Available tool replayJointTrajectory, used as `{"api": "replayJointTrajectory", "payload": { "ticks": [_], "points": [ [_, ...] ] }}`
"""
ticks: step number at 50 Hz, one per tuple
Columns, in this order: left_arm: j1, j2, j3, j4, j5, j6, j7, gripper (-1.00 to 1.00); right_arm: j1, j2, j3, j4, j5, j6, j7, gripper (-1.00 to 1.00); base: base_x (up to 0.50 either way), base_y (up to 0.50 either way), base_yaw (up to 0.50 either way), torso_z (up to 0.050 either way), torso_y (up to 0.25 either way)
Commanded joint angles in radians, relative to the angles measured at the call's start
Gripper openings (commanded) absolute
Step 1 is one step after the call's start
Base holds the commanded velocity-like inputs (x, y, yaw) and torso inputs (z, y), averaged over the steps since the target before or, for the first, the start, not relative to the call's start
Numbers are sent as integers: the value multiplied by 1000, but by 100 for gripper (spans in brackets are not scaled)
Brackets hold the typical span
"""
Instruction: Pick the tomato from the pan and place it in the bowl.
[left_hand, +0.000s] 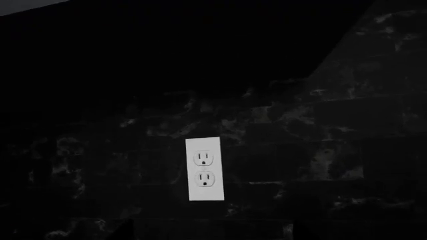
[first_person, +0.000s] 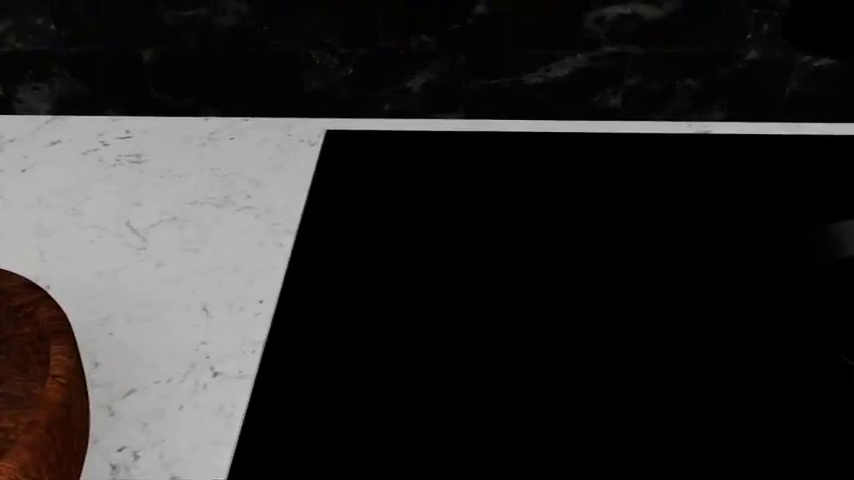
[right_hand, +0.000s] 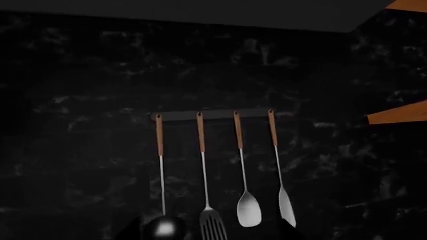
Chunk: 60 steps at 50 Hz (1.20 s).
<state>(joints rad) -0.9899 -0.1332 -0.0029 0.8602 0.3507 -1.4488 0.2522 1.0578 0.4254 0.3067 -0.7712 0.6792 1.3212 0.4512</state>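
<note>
At the head view's left edge, the bowl (first_person: 40, 385) sits on the white table (first_person: 174, 250); both arms' fingertips are visible, standing apart.

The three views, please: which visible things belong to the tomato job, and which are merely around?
For the job:
bowl, only its edge in the head view; tomato and pan not visible.

Just around:
wall outlet
hanging utensils
white counter
black cooktop
</note>
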Motion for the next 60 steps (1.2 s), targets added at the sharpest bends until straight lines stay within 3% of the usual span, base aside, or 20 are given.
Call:
{"api": "replayJointTrajectory", "payload": {
  "ticks": [1, 21, 60],
  "points": [
    [9, 28, -25, -93, 17, 76, 21, 100, 36, 8, -47, 114, -56, -37, 21, 100, 0, 0, 0, 0, 0],
    [42, 38, -55, -140, -13, 144, 2, 100, 125, 44, -82, 305, -116, 108, 114, 100, 0, 0, 0, 0, 0],
    [19, 24, -28, -122, -23, 105, -22, 100, 24, 96, -76, 369, -15, 244, 156, 100, 0, 0, 0, 0, 0]
  ]
}}
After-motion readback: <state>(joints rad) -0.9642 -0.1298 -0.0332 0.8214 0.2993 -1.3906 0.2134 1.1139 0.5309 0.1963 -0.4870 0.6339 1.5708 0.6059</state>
